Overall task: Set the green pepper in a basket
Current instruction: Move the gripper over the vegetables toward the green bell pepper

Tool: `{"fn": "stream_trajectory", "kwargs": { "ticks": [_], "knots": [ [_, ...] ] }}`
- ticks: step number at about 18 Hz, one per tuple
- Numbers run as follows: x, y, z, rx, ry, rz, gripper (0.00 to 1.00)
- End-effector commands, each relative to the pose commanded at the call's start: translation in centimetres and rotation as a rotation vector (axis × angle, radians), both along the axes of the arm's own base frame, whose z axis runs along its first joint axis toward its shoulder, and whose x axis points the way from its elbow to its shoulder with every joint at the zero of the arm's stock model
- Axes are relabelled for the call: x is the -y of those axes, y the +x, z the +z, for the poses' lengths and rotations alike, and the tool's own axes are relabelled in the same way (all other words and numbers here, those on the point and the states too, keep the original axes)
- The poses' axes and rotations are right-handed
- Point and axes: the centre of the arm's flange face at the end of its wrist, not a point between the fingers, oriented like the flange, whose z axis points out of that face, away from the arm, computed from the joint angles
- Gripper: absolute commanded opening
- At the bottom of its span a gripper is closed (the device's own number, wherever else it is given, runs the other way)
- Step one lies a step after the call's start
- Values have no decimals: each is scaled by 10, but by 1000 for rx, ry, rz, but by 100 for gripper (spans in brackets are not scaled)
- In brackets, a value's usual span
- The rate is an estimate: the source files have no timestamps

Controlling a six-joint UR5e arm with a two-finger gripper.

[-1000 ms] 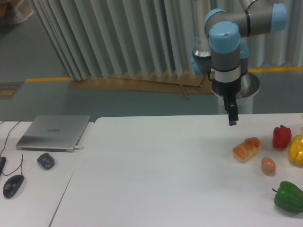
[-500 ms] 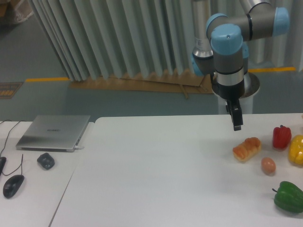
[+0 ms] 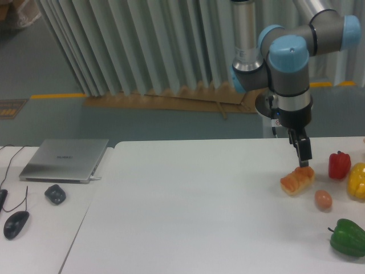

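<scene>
The green pepper (image 3: 347, 238) lies at the table's front right corner, stem pointing left. My gripper (image 3: 304, 156) hangs from the arm above the far right part of the table, high up and well behind the pepper. Seen edge-on, its fingers read as one dark bar, so the gap between them is hidden. Nothing is held in it. No basket is in view.
A red pepper (image 3: 339, 165) and a yellow pepper (image 3: 357, 180) stand at the right edge. An egg (image 3: 323, 199) lies between the roll and the green pepper. On the left desk are a laptop (image 3: 65, 159) and two mice (image 3: 55, 194).
The arm has shifted a little to the right and toward the front, carrying the gripper at about the same height. The objects on the table have not moved.
</scene>
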Motion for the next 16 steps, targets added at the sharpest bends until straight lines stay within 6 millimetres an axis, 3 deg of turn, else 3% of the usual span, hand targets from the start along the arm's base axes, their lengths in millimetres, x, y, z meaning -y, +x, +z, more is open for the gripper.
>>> {"fn": "stream_trajectory", "kwargs": {
  "ticks": [5,8,16],
  "knots": [
    [-25,-30,3,-50,44,-11,100],
    [-36,-43,-10,-71,62,-23,100],
    [-29,-100,-39,-53,51,45,100]
  ]
}}
